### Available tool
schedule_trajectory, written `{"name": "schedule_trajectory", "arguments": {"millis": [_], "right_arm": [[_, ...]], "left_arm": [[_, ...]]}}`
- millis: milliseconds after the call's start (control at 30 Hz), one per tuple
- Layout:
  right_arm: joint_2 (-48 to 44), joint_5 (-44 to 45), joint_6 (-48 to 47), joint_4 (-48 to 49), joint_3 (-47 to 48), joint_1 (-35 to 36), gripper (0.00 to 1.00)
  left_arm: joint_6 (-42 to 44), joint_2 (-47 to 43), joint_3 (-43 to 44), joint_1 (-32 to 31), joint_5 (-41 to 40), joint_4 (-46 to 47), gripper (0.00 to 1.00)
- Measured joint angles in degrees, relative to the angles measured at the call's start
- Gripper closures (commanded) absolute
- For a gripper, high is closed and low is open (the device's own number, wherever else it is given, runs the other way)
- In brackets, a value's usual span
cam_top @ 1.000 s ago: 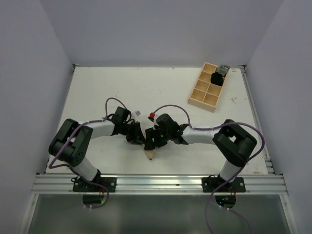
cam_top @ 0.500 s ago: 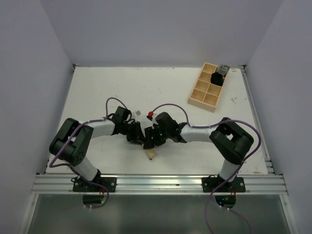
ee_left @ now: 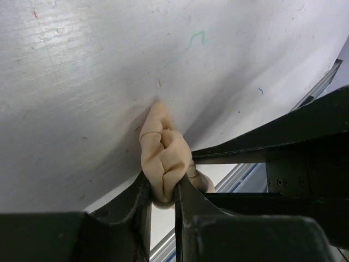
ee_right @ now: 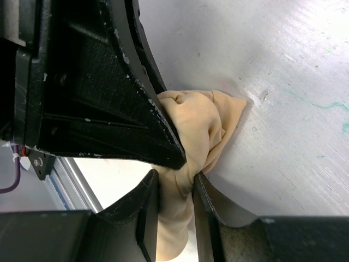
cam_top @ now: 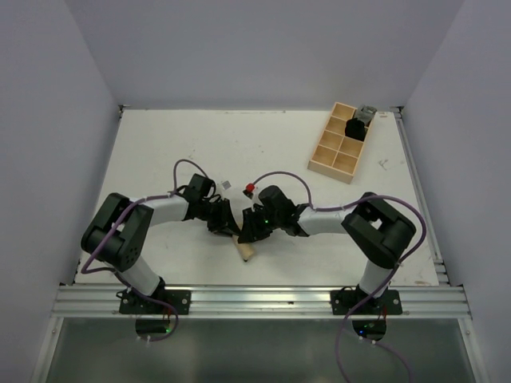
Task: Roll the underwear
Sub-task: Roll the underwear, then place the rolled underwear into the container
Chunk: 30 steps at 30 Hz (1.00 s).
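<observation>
The underwear [cam_top: 247, 250] is a bunched tan roll near the table's front edge, between the two grippers. Much of its near part shows from above. My left gripper [cam_top: 229, 226] is shut on it: in the left wrist view the folded fabric [ee_left: 163, 150] is squeezed between the fingers of the left gripper [ee_left: 162, 196]. My right gripper [cam_top: 247, 231] meets it from the other side. In the right wrist view the right gripper [ee_right: 177, 188] has both fingers pressed on a twisted neck of the underwear [ee_right: 199, 128], right beside the left gripper's black finger [ee_right: 136, 109].
A light wooden compartment tray [cam_top: 329, 158] sits at the back right, with a black item [cam_top: 354, 128] in one cell. The metal rail [cam_top: 255, 302] runs along the front edge, close to the grippers.
The right gripper's jaws have closed in from wide open onto the fabric. The right arm edged slightly left. The left gripper has kept its grip.
</observation>
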Motion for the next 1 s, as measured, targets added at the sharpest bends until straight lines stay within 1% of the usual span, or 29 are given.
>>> {"name": "schedule_trajectory", "arguments": {"millis": [67, 100, 167, 233, 400, 533, 600, 700, 767, 833, 933, 1000], "right_arm": [[-0.4, 0.1, 0.2, 1.4, -0.9, 0.0, 0.93], [-0.6, 0.2, 0.2, 1.9, -1.3, 0.0, 0.94], [-1.0, 0.5, 0.2, 2.3, -1.7, 0.0, 0.96], [-1.2, 0.7, 0.3, 2.4, -1.9, 0.0, 0.99], [-2.5, 1.1, 0.7, -0.3, -1.9, 0.3, 1.00], [-3.5, 2.6, 0.9, -3.2, -1.5, 0.7, 1.00], [-4.2, 4.1, 0.9, -5.7, -0.8, 0.9, 1.00], [-6.6, 9.4, 0.3, -11.3, 0.6, 0.9, 1.00], [-9.2, 14.1, -1.1, -16.2, 2.8, 0.5, 1.00], [-11.7, 19.5, -3.1, -20.4, 7.0, -0.3, 1.00], [-13.6, 23.4, -5.4, -23.9, 15.8, -2.9, 1.00], [-13.4, 24.7, -6.4, -26.8, 24.1, -4.7, 1.00]], "left_arm": [[-0.2, 0.1, 0.5, 0.1, 0.0, -0.7, 0.80], [-0.2, 0.2, 0.9, 0.1, 0.0, -1.2, 0.73], [-0.4, 0.4, 2.1, 0.0, -0.4, -2.9, 0.69], [-0.5, 0.9, 4.1, 0.0, -0.9, -4.7, 0.58], [-1.0, 1.4, 12.7, 1.6, -1.6, -5.6, 0.50], [-0.8, 1.4, 18.6, 3.7, -1.6, -5.2, 0.49], [-0.3, 1.3, 20.4, 4.9, -2.0, -6.5, 0.48], [0.6, 0.6, 22.4, 6.5, -3.0, -9.2, 0.48], [1.2, -1.0, 23.9, 7.6, -3.7, -11.6, 0.46], [1.7, -3.3, 25.6, 8.3, -3.8, -13.3, 0.46], [1.6, -7.9, 26.4, 8.5, -1.9, -12.3, 0.43], [1.5, -11.7, 26.0, 8.2, 0.7, -10.4, 0.41]]}}
